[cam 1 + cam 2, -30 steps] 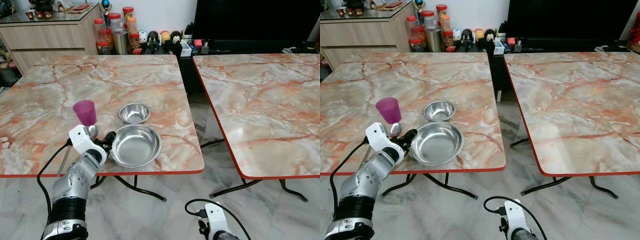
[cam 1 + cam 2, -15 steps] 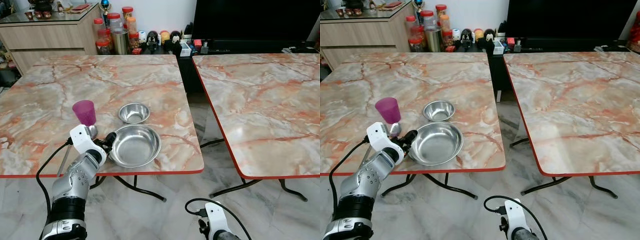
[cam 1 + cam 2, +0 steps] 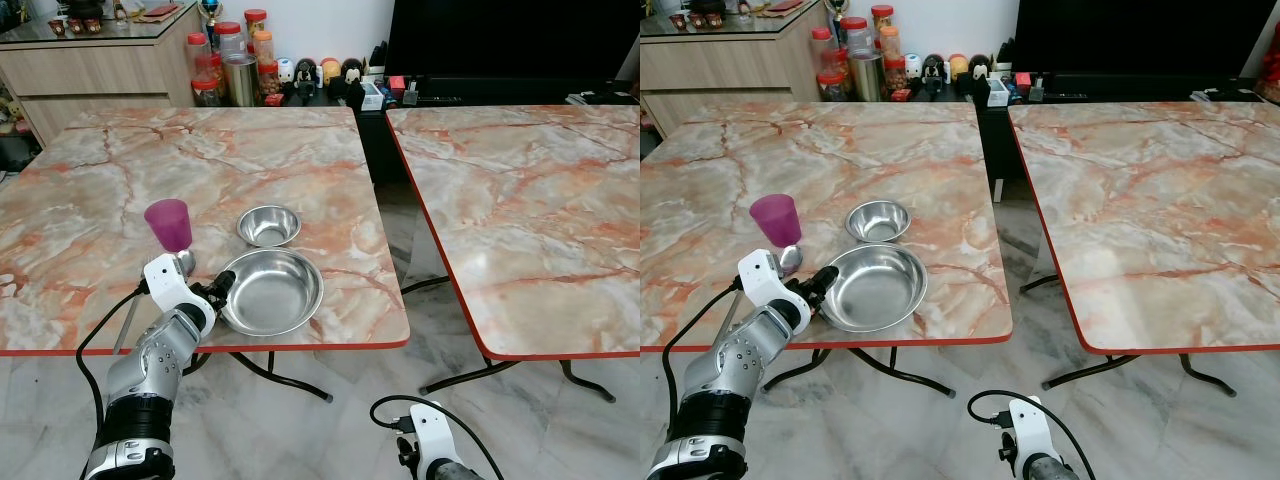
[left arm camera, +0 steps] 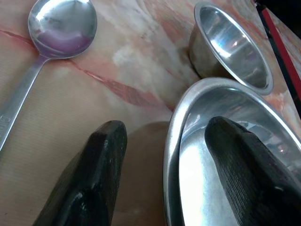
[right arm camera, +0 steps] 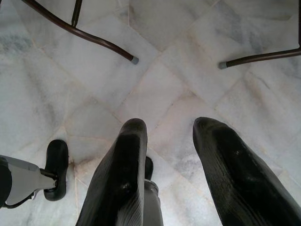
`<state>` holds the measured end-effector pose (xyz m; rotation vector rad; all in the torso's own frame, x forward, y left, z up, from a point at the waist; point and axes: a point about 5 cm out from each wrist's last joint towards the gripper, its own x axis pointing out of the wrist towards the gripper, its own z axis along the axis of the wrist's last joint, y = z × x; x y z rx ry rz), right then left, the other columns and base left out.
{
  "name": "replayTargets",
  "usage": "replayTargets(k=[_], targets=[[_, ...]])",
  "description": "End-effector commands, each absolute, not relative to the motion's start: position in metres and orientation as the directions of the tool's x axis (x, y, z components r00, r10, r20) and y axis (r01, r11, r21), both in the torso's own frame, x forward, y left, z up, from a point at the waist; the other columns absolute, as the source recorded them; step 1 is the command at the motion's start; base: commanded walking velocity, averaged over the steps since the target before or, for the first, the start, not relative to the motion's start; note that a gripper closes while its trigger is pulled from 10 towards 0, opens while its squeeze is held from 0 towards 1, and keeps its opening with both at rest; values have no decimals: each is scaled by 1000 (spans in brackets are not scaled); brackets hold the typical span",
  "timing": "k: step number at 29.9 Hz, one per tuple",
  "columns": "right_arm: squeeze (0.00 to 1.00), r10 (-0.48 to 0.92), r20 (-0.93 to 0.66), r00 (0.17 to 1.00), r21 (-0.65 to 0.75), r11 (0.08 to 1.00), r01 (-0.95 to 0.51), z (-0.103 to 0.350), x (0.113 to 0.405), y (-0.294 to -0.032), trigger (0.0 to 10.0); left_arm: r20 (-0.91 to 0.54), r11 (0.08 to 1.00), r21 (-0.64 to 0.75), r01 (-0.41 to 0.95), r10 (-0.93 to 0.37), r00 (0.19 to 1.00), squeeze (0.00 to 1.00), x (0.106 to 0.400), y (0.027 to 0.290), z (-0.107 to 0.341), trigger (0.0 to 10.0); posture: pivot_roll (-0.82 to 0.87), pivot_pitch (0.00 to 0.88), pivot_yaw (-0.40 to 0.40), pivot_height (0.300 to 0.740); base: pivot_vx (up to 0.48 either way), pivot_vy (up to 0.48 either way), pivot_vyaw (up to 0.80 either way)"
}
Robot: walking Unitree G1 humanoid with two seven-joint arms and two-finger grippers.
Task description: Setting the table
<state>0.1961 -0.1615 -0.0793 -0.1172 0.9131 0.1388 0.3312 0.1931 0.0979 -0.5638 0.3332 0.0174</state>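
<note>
A large steel bowl (image 3: 270,290) sits near the front edge of the left marble table (image 3: 200,150). Behind it stand a small steel bowl (image 3: 268,225) and a purple cup (image 3: 168,224). A spoon (image 3: 184,262) lies in front of the cup. My left gripper (image 3: 222,287) is at the large bowl's left rim, open. In the left wrist view one finger (image 4: 244,160) lies inside the large bowl (image 4: 244,108) and the other finger (image 4: 101,155) rests outside on the table, with the spoon (image 4: 61,28) and small bowl (image 4: 230,44) beyond. My right gripper (image 5: 164,127) hangs open over the floor.
A second marble table (image 3: 520,210) stands to the right across a narrow gap. Jars and small figures (image 3: 235,60) line the back beside a wooden cabinet (image 3: 100,70) and a black screen (image 3: 500,40). Dark metal table legs (image 5: 99,42) cross the tiled floor.
My left gripper has barely moved at the large bowl's rim. The bowls, cup and spoon have stayed in place.
</note>
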Motion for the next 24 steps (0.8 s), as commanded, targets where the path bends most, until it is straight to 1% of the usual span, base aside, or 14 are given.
replayTargets(k=[1, 6, 10, 12, 16, 17, 18, 22, 23, 24], targets=[[0, 67, -790, 610, -46, 985, -168, -78, 199, -162, 10000, -350, 865, -489, -114, -75, 934, 0, 329, 195, 92, 10000, 20, 0, -20, 728, 0, 0, 0], [0, 68, -790, 610, -45, 985, -168, -78, 199, -161, 10000, -363, 873, -476, -105, -87, 928, 0, 328, 195, 90, 10000, 20, 0, -18, 728, 0, 0, 0], [0, 70, -790, 610, -42, 985, -169, -78, 200, -161, 10000, -376, 906, -421, -48, -126, 918, 0, 326, 198, 91, 10000, 22, 0, -17, 728, 0, 0, 0], [0, 72, -789, 610, -41, 985, -170, -77, 200, -160, 10000, -373, 908, -414, -63, -106, 922, 0, 327, 205, 93, 10000, 24, 0, -15, 728, 0, 0, 0], [0, 75, -789, 610, -41, 984, -173, -77, 200, -159, 10000, -382, 911, -405, -83, -86, 920, 0, 327, 208, 93, 10000, 24, 0, -17, 728, 0, 0, 0], [0, 75, -789, 610, -40, 984, -174, -77, 200, -159, 10000, -385, 910, -406, -82, -89, 919, 0, 327, 207, 93, 8078, 24, 0, -17, 728, 0, 0, 0], [0, 76, -789, 610, -40, 984, -173, -77, 200, -159, 10000, -387, 910, -406, -82, -90, 918, 0, 327, 207, 92, 4039, 23, 0, -17, 728, 0, 0, 0], [0, 76, -788, 610, -39, 984, -173, -77, 200, -159, 10000, -390, 910, -405, -82, -92, 916, 0, 326, 206, 91, 4039, 23, 0, -17, 728, 0, 0, 0], [0, 76, -789, 610, -40, 984, -173, -77, 200, -159, 10000, -393, 910, -408, -79, -97, 914, 0, 326, 206, 90, 0, 23, 0, -19, 728, 0, 0, 0], [0, 76, -789, 610, -40, 984, -173, -77, 200, -159, 10000, -393, 910, -408, -79, -97, 914, 0, 326, 206, 90, 0, 23, 0, -19, 728, 0, 0, 0]])
